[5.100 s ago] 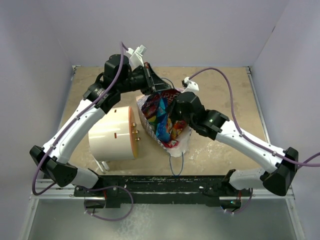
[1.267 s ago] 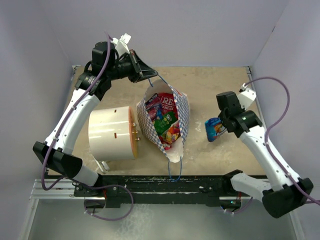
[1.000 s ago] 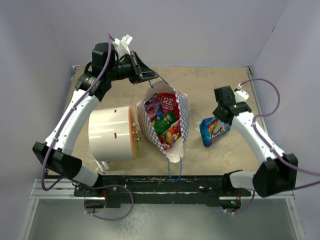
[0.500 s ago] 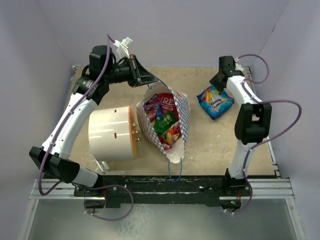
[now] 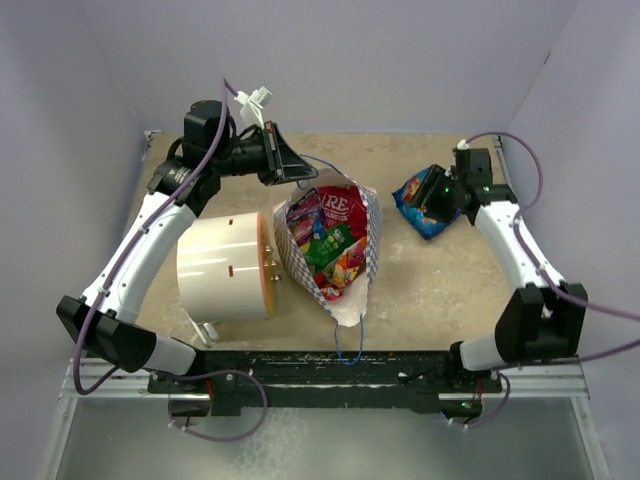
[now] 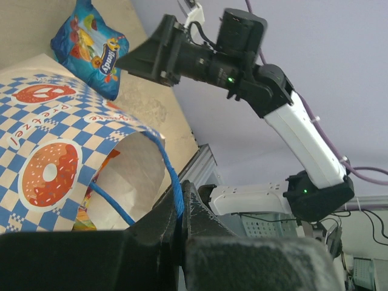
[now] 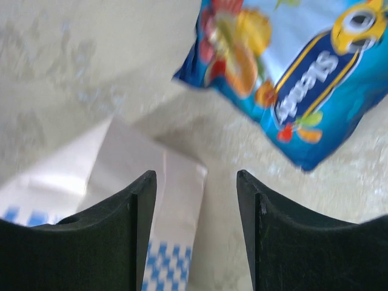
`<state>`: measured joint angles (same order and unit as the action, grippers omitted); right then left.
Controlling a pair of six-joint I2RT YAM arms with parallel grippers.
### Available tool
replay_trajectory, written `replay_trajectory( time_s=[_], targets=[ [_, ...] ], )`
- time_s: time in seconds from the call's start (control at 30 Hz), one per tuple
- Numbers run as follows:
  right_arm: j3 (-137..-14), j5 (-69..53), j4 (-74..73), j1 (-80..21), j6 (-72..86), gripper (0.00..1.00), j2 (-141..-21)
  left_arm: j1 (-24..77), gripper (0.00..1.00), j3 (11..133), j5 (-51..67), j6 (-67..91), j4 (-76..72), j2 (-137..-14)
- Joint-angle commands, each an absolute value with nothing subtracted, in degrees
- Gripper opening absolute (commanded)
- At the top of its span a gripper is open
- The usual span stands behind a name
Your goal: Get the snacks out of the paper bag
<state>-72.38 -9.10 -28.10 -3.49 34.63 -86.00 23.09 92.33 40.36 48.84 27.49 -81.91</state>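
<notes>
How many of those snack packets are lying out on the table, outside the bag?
1. The shiny blue-and-orange plastic packet lies on the tan table, right of the blue-and-white checkered paper bag. More packets sit inside the bag, some possibly hidden.
</notes>
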Motion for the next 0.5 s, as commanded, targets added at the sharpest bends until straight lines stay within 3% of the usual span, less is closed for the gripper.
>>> replay_trajectory(
  time_s=[0.0, 0.2, 0.47],
  targets=[
    [-66.29, -16.71, -32.31, -5.33, 29.45, 0.59, -75.11, 24.17, 0.00, 91.19, 41.14, 48.40, 25.37, -79.72],
    [-68.26, -17.42, -33.32, -9.85, 32.32, 0.61, -62.78, 24.43, 0.00, 91.33, 41.00, 49.13, 25.09, -80.11],
    [-81.29, -15.13, -32.01, -25.74, 39.49, 0.65, -67.45, 24.43, 0.00, 92.00, 40.83, 49.13, 25.74, -80.37]
  ],
)
